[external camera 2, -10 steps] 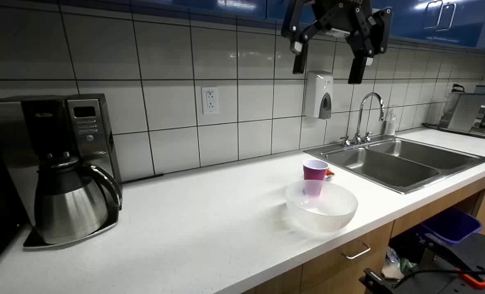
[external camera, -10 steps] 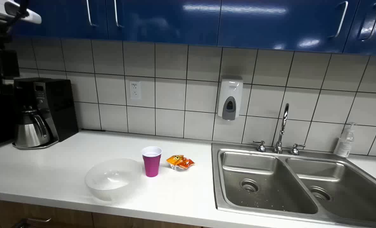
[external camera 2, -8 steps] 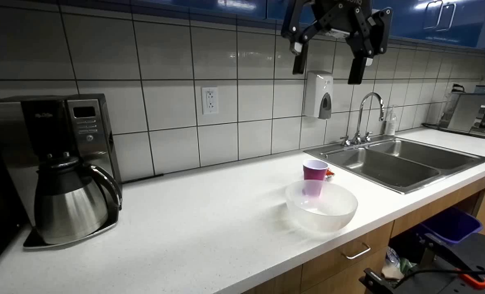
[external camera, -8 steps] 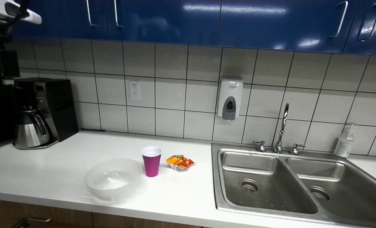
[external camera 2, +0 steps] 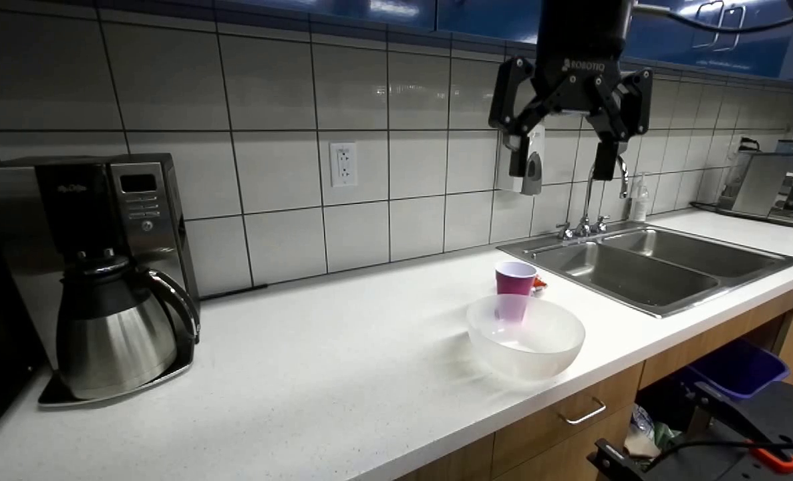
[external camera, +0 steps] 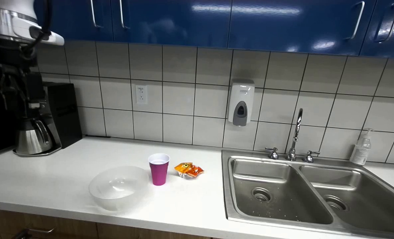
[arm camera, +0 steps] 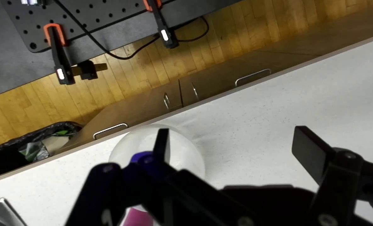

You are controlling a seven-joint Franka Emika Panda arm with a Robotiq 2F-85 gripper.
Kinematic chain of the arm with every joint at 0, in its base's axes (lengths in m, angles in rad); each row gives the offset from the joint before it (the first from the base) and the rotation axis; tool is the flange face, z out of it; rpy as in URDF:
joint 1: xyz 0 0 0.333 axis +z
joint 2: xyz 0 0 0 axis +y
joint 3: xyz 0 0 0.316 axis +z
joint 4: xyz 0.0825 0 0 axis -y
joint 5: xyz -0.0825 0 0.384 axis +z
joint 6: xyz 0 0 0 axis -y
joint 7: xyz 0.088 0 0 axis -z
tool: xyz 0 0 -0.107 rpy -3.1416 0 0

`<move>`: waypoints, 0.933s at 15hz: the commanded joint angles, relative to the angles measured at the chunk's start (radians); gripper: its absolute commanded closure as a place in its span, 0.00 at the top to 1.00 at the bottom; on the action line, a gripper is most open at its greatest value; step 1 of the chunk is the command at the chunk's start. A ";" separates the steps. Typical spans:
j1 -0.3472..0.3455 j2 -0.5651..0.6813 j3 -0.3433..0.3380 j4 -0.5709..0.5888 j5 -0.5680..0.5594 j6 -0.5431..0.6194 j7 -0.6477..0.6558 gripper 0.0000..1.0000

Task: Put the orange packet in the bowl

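Above the counter [external camera 2: 289, 374]: gripper [external camera 2: 562, 167] hanging high, pointing down, its 2 jaws spread well apart with nothing between them. That pose probably readies it to come down over something low and crumpled without brushing taller neighbours.

Bowl [external camera 2: 530, 363]: beneath the gripper and off toward the sink [external camera: 228, 189], upright near the counter's front edge. Its wide mouth faces up, so a release from over it should need little aim.

Orange packet [external camera: 187, 168]: farther from the gripper than the bowl, lying loose on the counter short of the sink, outside the bowl. Its puckered wrapper rises a little, which should give the jaws folds to pinch. The wrist view does not show it.

Magenta cup [external camera: 159, 172]: upright past the bowl from the gripper, between bowl and packet; whether it touches the bowl cannot be told. It seems set there as something to work around, and a low carry would risk tipping it.

Coffee maker [external camera 2: 75, 214]: to the side of the gripper away from the sink, so probably out of the carry's way.

Gripper's next move: likely across bowl and cup, then down on the packet; with nothing pinched, the task looks barely begun.
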 commanded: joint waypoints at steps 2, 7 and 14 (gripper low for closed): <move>-0.107 0.128 -0.007 -0.027 -0.089 0.160 0.032 1.00; -0.212 0.373 -0.019 0.034 -0.170 0.366 0.127 1.00; -0.255 0.798 -0.145 0.302 -0.277 0.523 0.212 1.00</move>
